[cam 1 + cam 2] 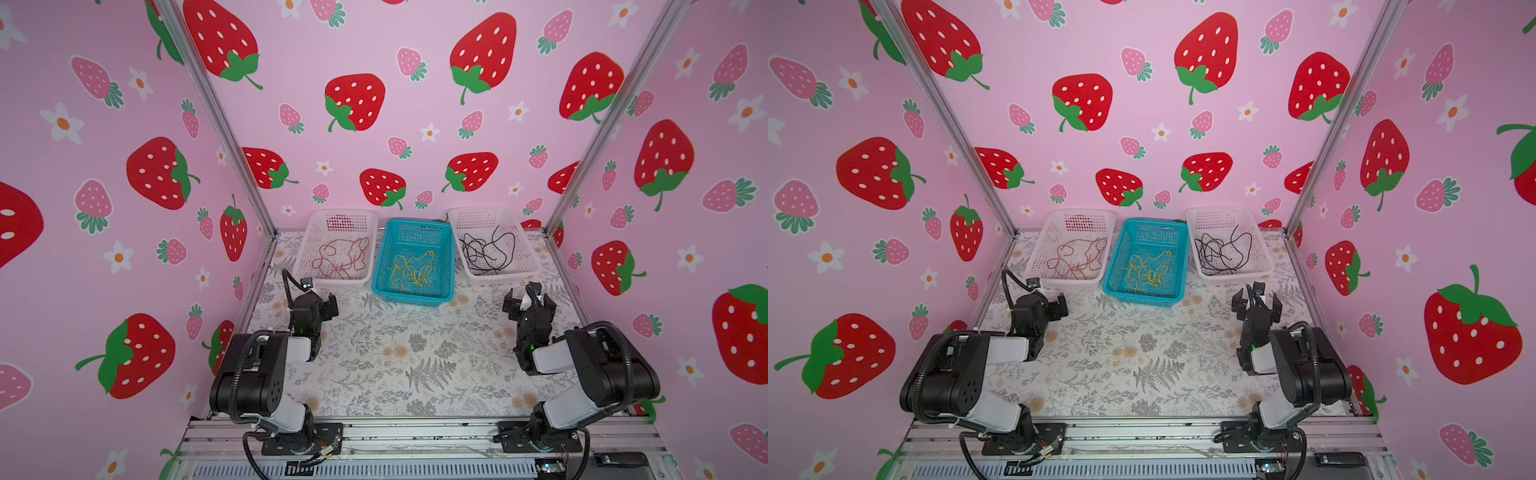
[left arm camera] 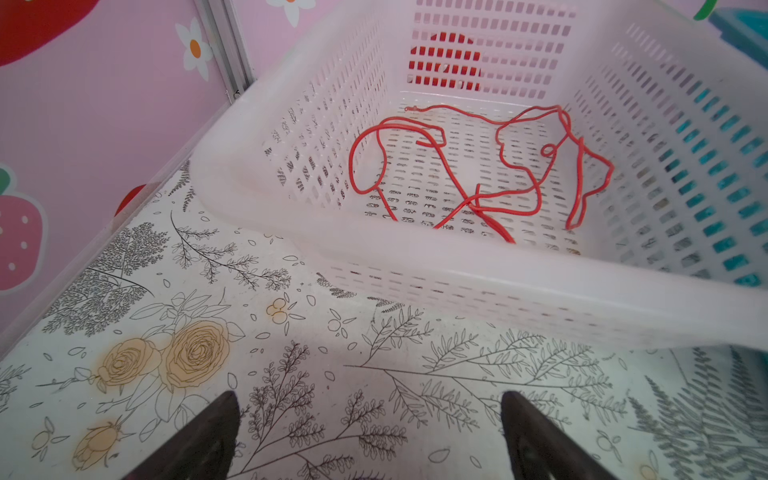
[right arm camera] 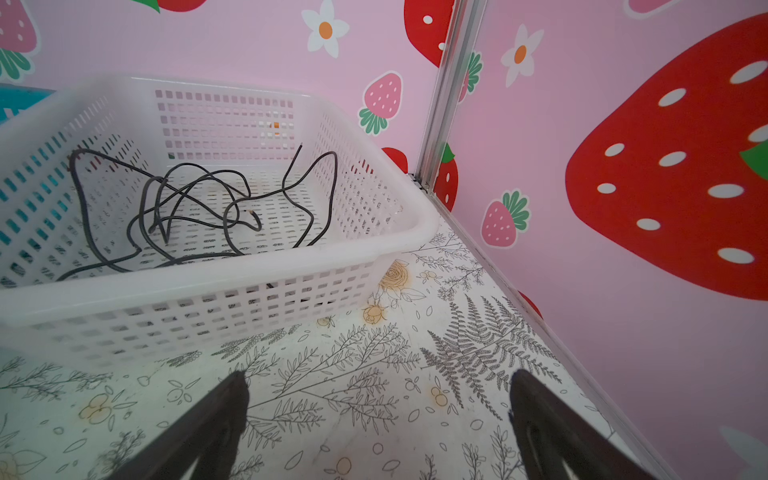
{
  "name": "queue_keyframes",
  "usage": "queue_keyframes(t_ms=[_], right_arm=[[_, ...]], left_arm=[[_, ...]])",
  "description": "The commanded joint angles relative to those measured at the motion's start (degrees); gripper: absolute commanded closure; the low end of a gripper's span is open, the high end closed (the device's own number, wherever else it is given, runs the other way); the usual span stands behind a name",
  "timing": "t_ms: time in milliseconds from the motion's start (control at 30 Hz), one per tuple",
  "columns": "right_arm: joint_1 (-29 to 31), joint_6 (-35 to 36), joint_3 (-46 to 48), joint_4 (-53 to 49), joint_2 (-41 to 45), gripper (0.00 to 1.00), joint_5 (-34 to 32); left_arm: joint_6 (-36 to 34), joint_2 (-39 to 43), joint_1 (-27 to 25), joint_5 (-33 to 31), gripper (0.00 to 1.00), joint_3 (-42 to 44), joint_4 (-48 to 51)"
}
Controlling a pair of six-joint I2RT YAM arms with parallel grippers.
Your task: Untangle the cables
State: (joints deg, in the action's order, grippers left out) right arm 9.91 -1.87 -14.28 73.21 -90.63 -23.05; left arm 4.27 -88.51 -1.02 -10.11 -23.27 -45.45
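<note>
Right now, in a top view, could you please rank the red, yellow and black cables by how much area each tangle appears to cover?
1. black cable and red cable: both are loosely spread and look about equal, so I would not rank one over the other.
2. yellow cable: bunched tightest, but only slightly the smallest.

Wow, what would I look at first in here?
Giant red strawberries on the pink walls jump out first. Next come three baskets in a row at the back of the table: a red cable in the left white one, a yellow cable in the blue middle one, a black cable in the right white one.
</note>
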Motion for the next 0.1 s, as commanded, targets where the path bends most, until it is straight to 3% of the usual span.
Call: queue_keyframes(t_ms=[0,67], right_arm=[[-1.3,-1.2,-0.3,0.6,0.2,0.01,1.8],[-1.2,-1.1,0.4,1.5,0.6,0.01,2.1]], left_arm=[[-0.9,-0.2,-0.2,-1.0,0.01,-1.9,-0.1],[-0.9,-0.2,-0.2,-1.0,0.01,-1.9,-0.1]])
